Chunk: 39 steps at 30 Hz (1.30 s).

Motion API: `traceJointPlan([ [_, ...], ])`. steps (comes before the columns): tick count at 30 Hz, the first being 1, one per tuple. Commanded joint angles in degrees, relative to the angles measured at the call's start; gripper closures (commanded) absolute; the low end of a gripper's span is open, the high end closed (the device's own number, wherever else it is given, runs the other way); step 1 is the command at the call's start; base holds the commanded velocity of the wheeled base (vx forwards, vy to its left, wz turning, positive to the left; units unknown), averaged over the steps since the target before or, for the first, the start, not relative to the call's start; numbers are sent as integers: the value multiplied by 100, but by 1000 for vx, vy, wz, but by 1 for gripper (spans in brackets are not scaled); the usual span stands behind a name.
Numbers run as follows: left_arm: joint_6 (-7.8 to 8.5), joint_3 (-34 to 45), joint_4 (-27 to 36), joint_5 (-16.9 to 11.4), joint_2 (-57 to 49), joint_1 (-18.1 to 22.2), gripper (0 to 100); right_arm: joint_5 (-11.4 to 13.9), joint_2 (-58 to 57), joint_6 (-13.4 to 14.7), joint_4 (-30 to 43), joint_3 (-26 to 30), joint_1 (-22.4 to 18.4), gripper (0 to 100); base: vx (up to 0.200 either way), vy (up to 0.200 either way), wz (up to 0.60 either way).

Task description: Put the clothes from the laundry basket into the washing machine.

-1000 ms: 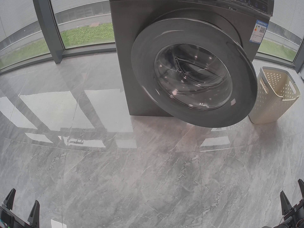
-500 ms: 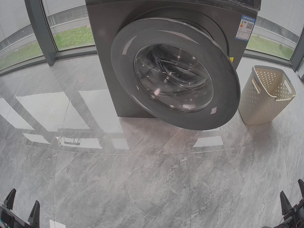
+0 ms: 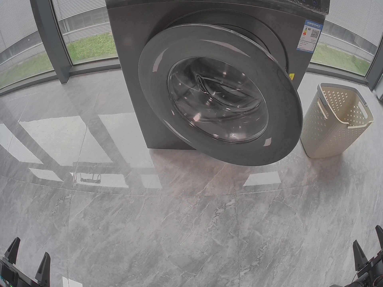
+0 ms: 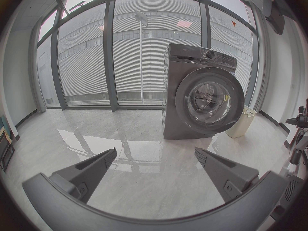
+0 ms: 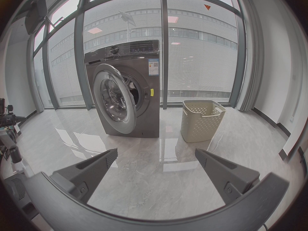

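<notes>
My left pincer (image 4: 154, 151) and right pincer (image 5: 156, 151) hang open and empty, well short of the cream perforated plastic laundry basket (image 3: 323, 132) just beside the grey metal washing machine (image 3: 127, 60), its round glass door (image 3: 219, 96) swung wide for loading, though I cannot tell whether clothes lie in the basket.

Washing machine (image 3: 131, 72) door (image 3: 223, 96) open; laundry basket (image 3: 337, 120) beside, right.

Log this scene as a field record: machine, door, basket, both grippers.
washing machine: standing on the floor
door: swung open, drum opening exposed
laundry basket: upright on the floor, at the machine's side on the robot's right
left gripper: open, holding nothing, short of the machine
right gripper: open, holding nothing, short of the basket
</notes>
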Motion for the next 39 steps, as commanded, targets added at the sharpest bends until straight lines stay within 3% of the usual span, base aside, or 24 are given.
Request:
traceJointPlan([
  [1, -16, 101, -2, 2, -53, 5, 0, 4, -40, 4, -1, 92, 1, 0, 0, -200, 0],
  [14, -43, 101, -11, 11, -53, 5, 0, 22, -93, -48, -36, 92, -8, 0, 0, -46, 0],
  [16, -16, 101, -2, 2, -53, 5, 0, 92, -93, -31, -203, -171, -8, 0, 0, 0, 0],
  [17, -16, 101, -2, 2, -53, -4, 0, 110, 22, 40, -300, -663, 18, 0, 0, 0, 0],
  [19, 1, 101, -2, -7, -53, 5, 0, 136, 637, 338, -282, -1244, 229, 0, 0, 0, 0],
  [20, 1, 101, -2, -7, -53, -4, 0, 136, 698, 365, -282, -1270, 256, 0, 0, 0, 0],
  [21, 19, 101, -2, -15, -53, -4, 0, 206, 1507, 637, -405, -1367, 581, 0, 0, 0, 0],
  [22, 19, 101, -2, -15, -53, -4, 0, 206, 1577, 646, -423, -1367, 607, 0, 0, 0, 0],
  [23, 19, 101, -2, -15, -53, -4, 0, 206, 2579, 795, -739, -1358, 976, 0, 0, 0, 0],
  [26, 19, 101, -2, -15, -53, -4, 0, 198, 3599, 962, -1372, -1384, 1354, 0, 0, 0, 0],
  [28, 19, 101, -2, -15, -53, -4, 0, 198, 5102, 1288, -2453, -1657, 1679, 0, 0, 0, 0],
  [34, 10, 101, -2, -15, -53, 5, 0, 31, 7281, 1208, -3728, -2079, 1846, 0, 0, 0, 0],
  [39, 10, 101, -2, -15, -53, 5, 0, -171, 8037, 1191, -4044, -2377, 1961, 0, 0, 0, 0],
])
